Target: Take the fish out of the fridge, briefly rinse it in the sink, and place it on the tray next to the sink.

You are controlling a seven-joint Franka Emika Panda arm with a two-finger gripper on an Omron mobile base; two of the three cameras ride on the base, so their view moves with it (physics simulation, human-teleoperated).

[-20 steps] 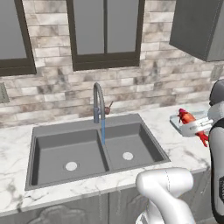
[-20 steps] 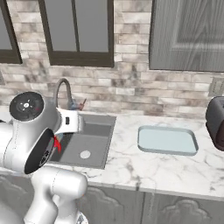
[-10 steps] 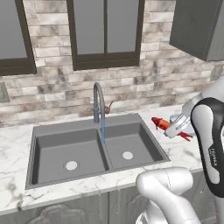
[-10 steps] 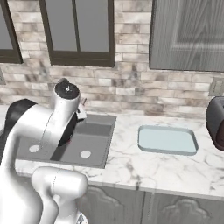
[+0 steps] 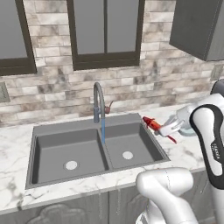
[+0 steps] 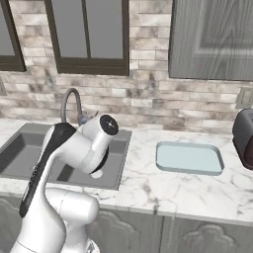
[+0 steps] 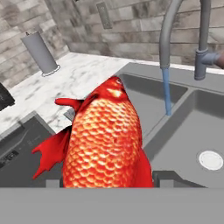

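- While water runs from the faucet (image 5: 99,98) into the sink (image 5: 65,151), the red fish (image 5: 154,126) is held in the jaws, which are partly closed on its body
- At the right rim of the sink the fish is kept in the air, its head turned toward the basins
- Seen from the hand, the fish (image 7: 105,140) is pointed up, left of the stream
- On the marble surface (image 6: 163,185), the pale tray (image 6: 188,158) is set right of the sink, with nothing in it
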